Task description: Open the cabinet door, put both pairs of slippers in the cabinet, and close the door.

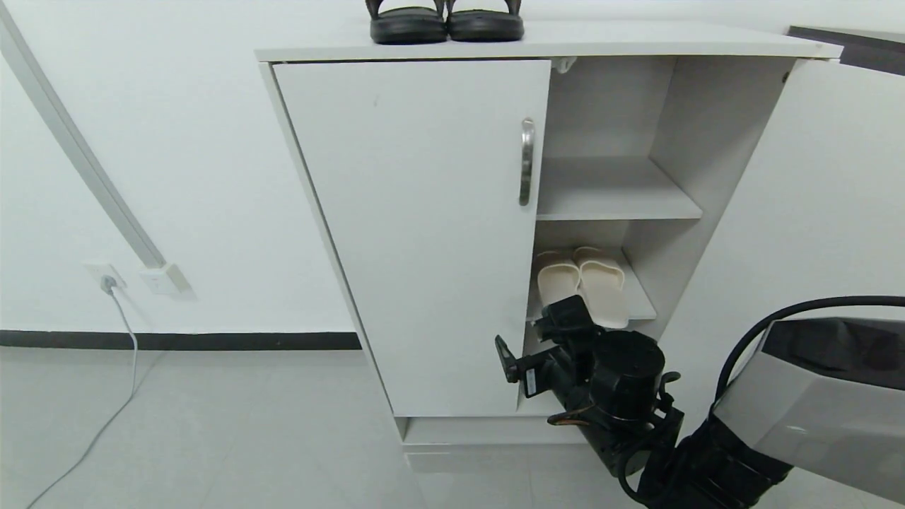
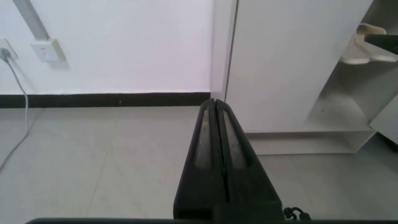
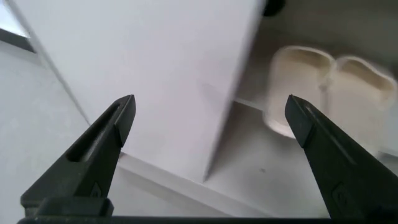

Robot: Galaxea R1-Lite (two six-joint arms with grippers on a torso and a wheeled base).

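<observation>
Masking cream slippers (image 1: pixel 602 283) partly, it seems: right pincer (image 3: pixel 208 118); black slippers (image 1: pixel 445 25) cropped.

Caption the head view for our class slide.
Cream slippers sit inside the open cabinet; black slippers rest on top.

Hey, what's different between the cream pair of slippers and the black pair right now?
Colour: the cream slippers are pale, the black slippers dark. Place: the cream slippers lie inside the cabinet on its lower shelf, past the open door; the black slippers stand outside, on the cabinet's top. So the cream slippers are stowed, the black slippers not yet. In both pairs the two slippers sit side by side.
</observation>
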